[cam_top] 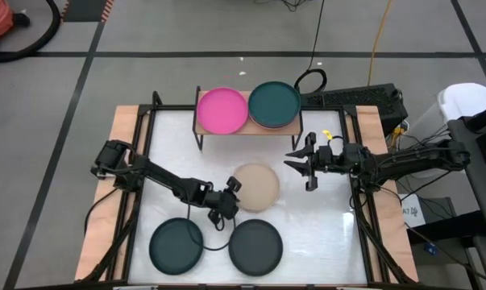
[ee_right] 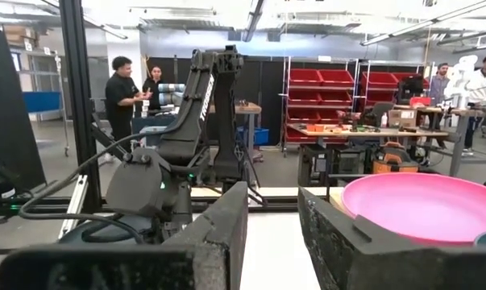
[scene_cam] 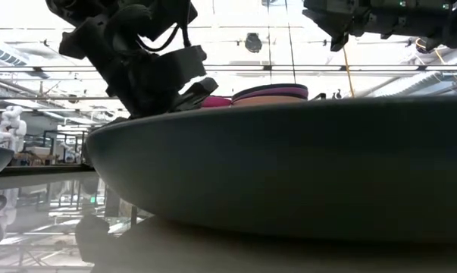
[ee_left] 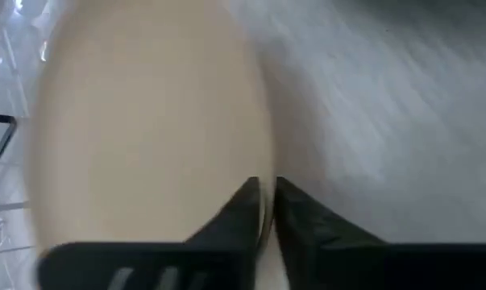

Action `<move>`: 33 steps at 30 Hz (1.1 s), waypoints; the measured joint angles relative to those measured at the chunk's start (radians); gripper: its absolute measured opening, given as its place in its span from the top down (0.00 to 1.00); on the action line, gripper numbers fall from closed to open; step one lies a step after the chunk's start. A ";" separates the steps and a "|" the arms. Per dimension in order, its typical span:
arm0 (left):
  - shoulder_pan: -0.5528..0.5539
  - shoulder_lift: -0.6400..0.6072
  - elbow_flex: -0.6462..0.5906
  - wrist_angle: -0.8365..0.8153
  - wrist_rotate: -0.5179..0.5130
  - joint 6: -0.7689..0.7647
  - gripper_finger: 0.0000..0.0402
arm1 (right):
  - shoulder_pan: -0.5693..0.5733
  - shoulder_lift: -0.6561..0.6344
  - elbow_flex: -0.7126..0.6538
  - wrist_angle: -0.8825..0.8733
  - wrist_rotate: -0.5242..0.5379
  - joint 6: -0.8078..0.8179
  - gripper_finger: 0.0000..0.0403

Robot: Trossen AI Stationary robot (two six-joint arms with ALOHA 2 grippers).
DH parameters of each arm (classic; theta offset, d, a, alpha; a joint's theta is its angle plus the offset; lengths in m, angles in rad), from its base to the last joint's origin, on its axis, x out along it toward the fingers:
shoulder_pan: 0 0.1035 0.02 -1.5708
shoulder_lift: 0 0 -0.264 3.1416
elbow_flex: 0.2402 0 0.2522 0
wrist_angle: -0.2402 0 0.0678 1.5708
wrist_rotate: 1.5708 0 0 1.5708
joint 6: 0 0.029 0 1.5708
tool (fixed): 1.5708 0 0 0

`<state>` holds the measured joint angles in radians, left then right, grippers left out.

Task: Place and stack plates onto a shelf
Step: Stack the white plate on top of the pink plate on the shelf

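Observation:
A beige plate lies mid-table, and my left gripper is shut on its left rim; the left wrist view shows the plate filling the picture ahead of the gripper. Whether the plate is off the table, I cannot tell. The wooden shelf at the far side carries a magenta plate and a stack topped by a teal plate. My right gripper hovers open to the right of the beige plate, touching nothing; its wrist view shows the gripper and the magenta plate. My left gripper pinches the beige plate's rim between its two fingers, one finger over the plate's inner face and the other on the outside. The fingers come in from the table's left. The plate spreads out beyond the fingertips.
A teal plate and a dark grey plate rest on the table near its front edge; the grey one fills the low view. Black frame rails run along both table sides. People stand in the room behind.

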<state>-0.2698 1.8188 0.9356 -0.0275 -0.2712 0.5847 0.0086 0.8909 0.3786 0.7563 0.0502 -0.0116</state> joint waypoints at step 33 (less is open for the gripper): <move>0.160 -0.618 0.012 -0.118 -0.395 0.255 0.98 | 0.080 -0.153 0.000 0.048 -0.002 -0.081 0.77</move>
<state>-0.1098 1.2012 0.9473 -0.1460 -0.6660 0.8398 0.0883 0.7380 0.3786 0.8043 0.0479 -0.0924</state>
